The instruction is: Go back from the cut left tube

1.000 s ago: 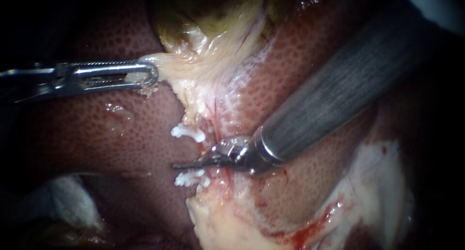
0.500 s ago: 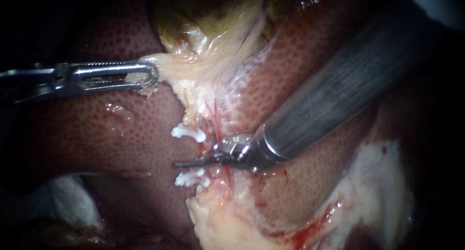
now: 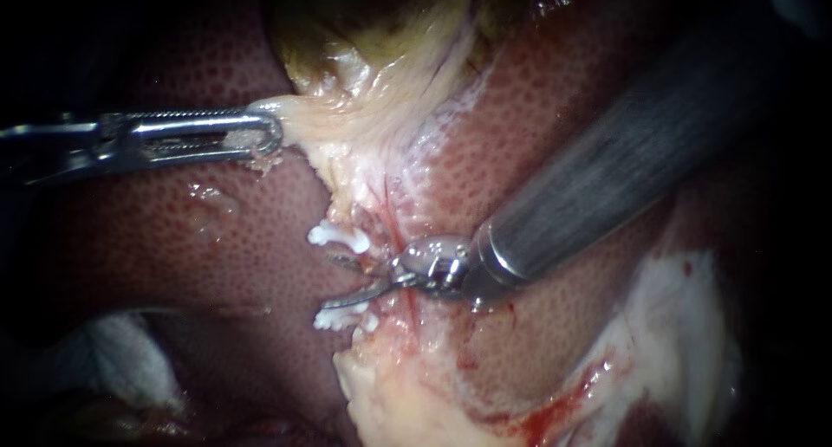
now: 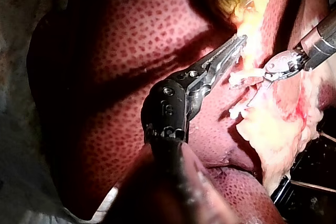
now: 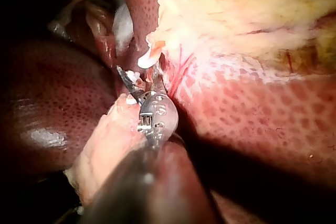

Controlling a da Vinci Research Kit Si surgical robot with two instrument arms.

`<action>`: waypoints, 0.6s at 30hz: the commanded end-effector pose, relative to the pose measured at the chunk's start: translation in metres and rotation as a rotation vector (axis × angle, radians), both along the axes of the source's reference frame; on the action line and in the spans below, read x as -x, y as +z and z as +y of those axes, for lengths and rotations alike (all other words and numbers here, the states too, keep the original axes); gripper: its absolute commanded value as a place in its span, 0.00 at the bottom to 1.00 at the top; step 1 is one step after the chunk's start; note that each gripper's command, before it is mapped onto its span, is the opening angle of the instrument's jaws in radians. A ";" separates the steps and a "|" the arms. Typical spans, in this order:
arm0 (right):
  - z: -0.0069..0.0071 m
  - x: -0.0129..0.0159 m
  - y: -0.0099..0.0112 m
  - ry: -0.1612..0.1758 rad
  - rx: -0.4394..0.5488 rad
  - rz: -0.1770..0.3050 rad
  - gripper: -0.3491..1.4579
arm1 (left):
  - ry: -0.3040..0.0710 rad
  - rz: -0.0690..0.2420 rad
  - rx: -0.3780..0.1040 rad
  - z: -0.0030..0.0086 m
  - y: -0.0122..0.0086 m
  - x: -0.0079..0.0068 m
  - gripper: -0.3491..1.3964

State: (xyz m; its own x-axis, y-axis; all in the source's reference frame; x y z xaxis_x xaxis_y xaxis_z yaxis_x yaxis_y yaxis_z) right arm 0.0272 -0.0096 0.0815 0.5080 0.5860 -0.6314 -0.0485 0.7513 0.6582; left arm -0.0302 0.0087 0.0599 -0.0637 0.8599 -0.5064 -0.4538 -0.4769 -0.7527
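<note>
the left instrument, entering from the frame's left, is clamping its jaws on pale gallbladder tissue at upper centre. the right instrument is holding its blades parted between two white clips, where the cut left tube seems to be lying against the liver.

My left instrument lies level, its shaft coming in from the left and its long toothed jaws clamped on pale tissue. My right instrument slants down from the upper right. Its thin curved blades are parted, with the tips pointing left.
</note>
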 end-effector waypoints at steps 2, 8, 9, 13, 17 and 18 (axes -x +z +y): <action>-0.0001 0.0007 -0.0004 -0.017 0.024 0.011 0.99 | 0.000 0.000 0.000 0.0000 0.0000 -0.0001 0.00; 0.0008 0.0048 -0.0028 -0.067 0.080 0.047 0.99 | 0.001 -0.001 0.000 0.0000 0.0000 -0.0001 0.00; 0.0010 0.0059 -0.0035 -0.078 0.091 0.055 0.99 | 0.001 -0.001 0.000 0.0000 0.0001 -0.0001 0.00; 0.0021 0.0095 -0.0059 -0.076 0.126 0.052 0.99 | 0.001 -0.001 0.000 0.0001 0.0001 -0.0001 0.00; 0.0040 0.0134 -0.0085 -0.058 0.191 0.035 0.99 | 0.001 -0.001 0.000 0.0001 0.0001 -0.0001 0.00; 0.0045 0.0142 -0.0091 -0.051 0.202 0.033 0.99 | 0.001 -0.001 0.000 0.0001 0.0002 -0.0001 0.00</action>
